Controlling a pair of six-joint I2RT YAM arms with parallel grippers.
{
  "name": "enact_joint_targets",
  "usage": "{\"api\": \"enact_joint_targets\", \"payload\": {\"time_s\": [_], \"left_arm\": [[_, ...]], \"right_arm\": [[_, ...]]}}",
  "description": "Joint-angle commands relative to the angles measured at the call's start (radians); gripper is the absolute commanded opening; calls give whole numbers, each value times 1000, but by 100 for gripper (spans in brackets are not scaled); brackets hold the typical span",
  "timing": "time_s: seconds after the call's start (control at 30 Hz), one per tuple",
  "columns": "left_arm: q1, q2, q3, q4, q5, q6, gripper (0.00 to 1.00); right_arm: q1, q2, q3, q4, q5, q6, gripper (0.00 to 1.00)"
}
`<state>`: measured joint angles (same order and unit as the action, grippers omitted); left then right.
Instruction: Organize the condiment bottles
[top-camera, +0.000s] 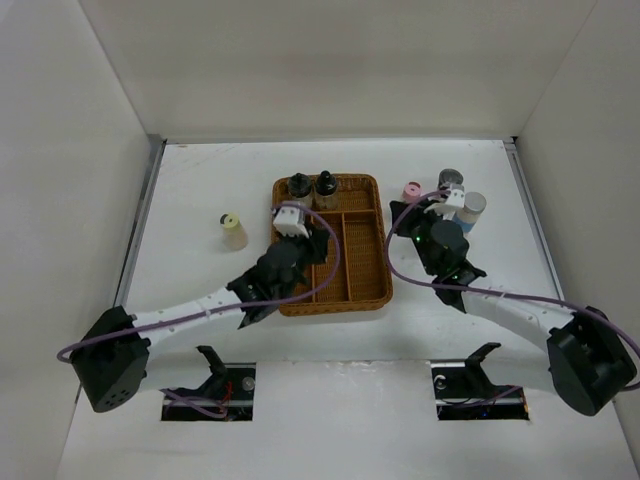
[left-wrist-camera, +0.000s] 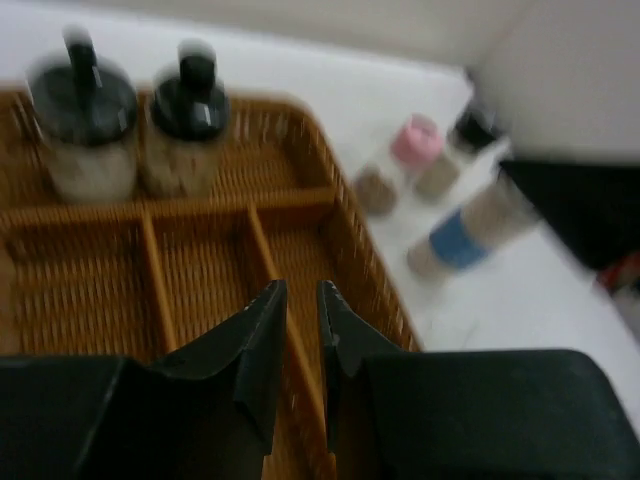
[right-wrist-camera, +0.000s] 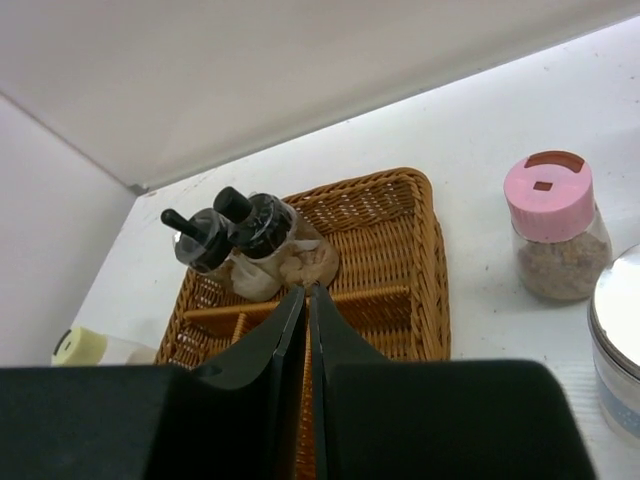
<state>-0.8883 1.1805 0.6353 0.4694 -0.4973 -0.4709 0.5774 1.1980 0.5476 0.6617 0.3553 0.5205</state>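
Left claw (left-wrist-camera: 302, 290) hangs over the tray (top-camera: 360, 180), right claw (right-wrist-camera: 307, 292) beside it, both closed (empty); two black-capped bottles (top-camera: 300, 187) stand inside.

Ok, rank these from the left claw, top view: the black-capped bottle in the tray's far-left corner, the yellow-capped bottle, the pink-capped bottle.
1. Black-capped bottle, just beyond the left claw, in the far-left corner of the tray.
2. Yellow-capped bottle, alone, left of the tray.
3. Pink-capped bottle, across the tray, on its right.

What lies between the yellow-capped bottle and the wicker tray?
Only bare table; the top view shows the yellow-capped bottle standing apart, left of the wicker tray.
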Motion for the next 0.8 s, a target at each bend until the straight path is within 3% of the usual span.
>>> {"api": "enact_joint_targets", "payload": {"time_s": [0.0, 0.13, 0.27, 0.4, 0.57, 0.77], "left_arm": [[-80, -50, -141, 72, 42, -96, 15], [-180, -76, -273, 211, 22, -107, 11], [-203, -50, -315, 353, 80, -81, 10], [-206, -16, -350, 452, 138, -66, 13], [-206, -88, -402, 453, 135, -80, 25], [-166, -120, -431, 454, 138, -101, 36]], "right_arm": [[0, -52, 69, -74, -9, -8, 13], [-90, -60, 217, -337, 4, -16, 15], [-193, -11, 395, -585, 49, -59, 20], [-291, 102, 561, -773, 99, -137, 41], [-368, 302, 780, -925, 90, -214, 65], [-434, 471, 995, -1047, 60, -266, 80]]}}
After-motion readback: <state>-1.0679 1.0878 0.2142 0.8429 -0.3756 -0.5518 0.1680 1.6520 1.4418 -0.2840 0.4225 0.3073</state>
